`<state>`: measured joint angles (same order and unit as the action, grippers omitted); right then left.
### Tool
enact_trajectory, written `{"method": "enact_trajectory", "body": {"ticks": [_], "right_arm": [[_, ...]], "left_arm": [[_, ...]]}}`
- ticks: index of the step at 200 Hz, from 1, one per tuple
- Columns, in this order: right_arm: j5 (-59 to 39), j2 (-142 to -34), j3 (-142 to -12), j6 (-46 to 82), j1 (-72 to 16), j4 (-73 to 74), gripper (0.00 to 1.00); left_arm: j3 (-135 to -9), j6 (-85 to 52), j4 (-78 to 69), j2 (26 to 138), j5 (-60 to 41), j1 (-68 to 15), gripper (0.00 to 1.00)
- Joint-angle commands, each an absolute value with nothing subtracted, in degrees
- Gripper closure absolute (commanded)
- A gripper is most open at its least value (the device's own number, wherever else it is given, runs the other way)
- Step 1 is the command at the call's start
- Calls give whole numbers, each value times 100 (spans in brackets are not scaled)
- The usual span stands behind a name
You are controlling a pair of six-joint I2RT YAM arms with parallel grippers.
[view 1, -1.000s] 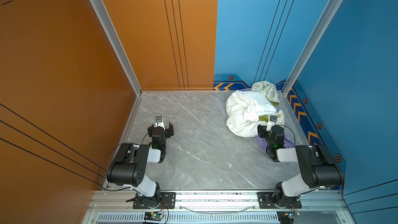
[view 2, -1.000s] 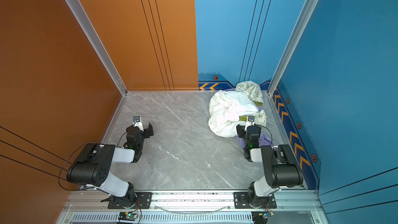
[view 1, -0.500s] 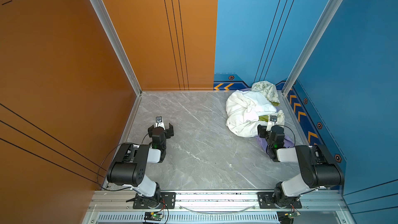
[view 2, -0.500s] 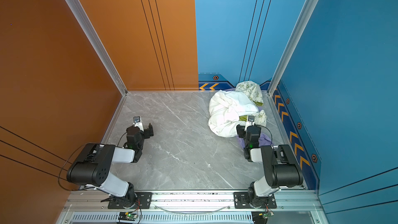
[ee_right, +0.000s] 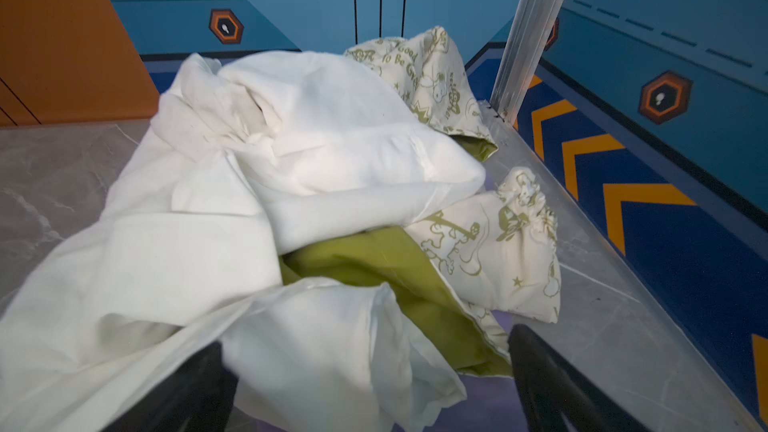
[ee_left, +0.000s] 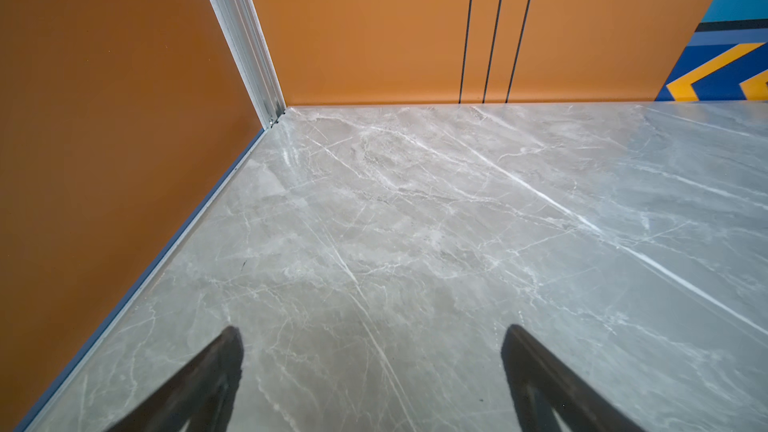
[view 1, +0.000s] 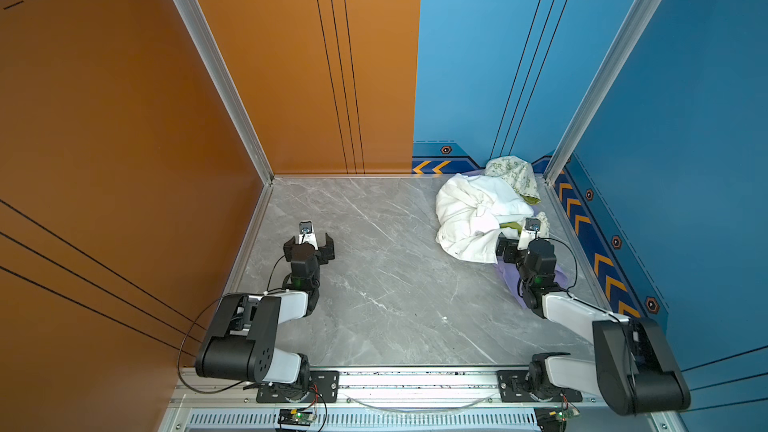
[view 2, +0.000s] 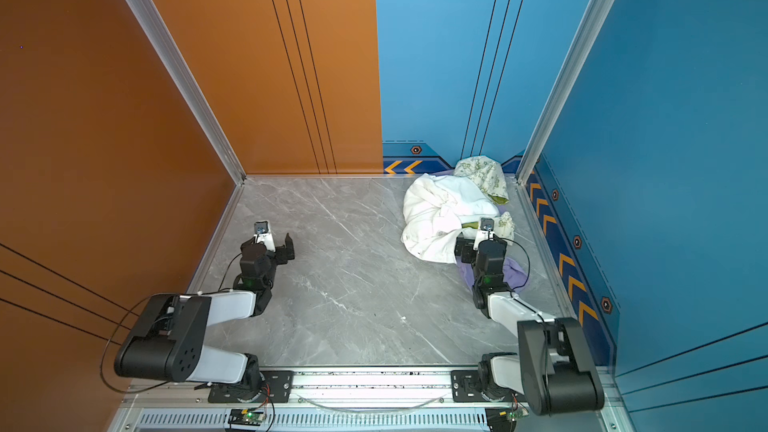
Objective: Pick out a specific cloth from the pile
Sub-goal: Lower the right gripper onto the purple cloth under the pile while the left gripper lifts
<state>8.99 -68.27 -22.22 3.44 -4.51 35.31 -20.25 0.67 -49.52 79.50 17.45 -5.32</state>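
You're at the reach-in stage: right hand (ee_right: 365, 363) wide open at the pile (view 1: 469, 209) by the bench's (view 1: 374, 284) right edge, so I'd pinch the purple cloth (view 2: 515, 275) underneath next.

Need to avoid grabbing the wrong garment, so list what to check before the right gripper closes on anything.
1. Right gripper open: ok, jaws wide apart.
2. Lilac cloth found: ok, it shows under the right arm in both top views.
3. Lilac cloth between the jaws: not ok, a fold of the white garment lies there.
4. Lilac cloth free of the pile: not ok, the white garment and the cream green-print cloth lie over it.
5. Left gripper clear of the pile: ok, open above bare marble tabletop.
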Motion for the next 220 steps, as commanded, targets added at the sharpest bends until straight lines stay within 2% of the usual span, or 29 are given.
{"method": "enact_trajectory", "body": {"ticks": [1, 41, 88, 110, 134, 181, 220], "right_arm": [[1164, -6051, -2433, 633, -590, 2225, 0], [1253, -4883, -2869, 997, -712, 166, 0], [1528, -4201, -3464, 1576, -678, -1772, 0], [1360, -4034, -3636, 1826, -555, -2301, 0], [592, -3956, -3703, 2056, -243, -2505, 0], [68, -4424, -3823, 2578, -105, -2861, 13], [-113, -4821, -3644, 2786, -107, -2900, 30]], "left_arm": [[-2319, 255, -4121, 7521, 1945, -656, 2], [-2761, 163, -3061, 6748, 1346, -811, 2], [-3108, -26, -2672, 6384, 423, -1019, 2], [-3196, -171, -2674, 6320, -97, -1050, 2], [-3244, -221, -2671, 6217, -472, -1085, 2], [-3307, -328, -2672, 6094, -719, -1154, 2], [-3302, -321, -2672, 6017, -687, -1160, 2]]}}
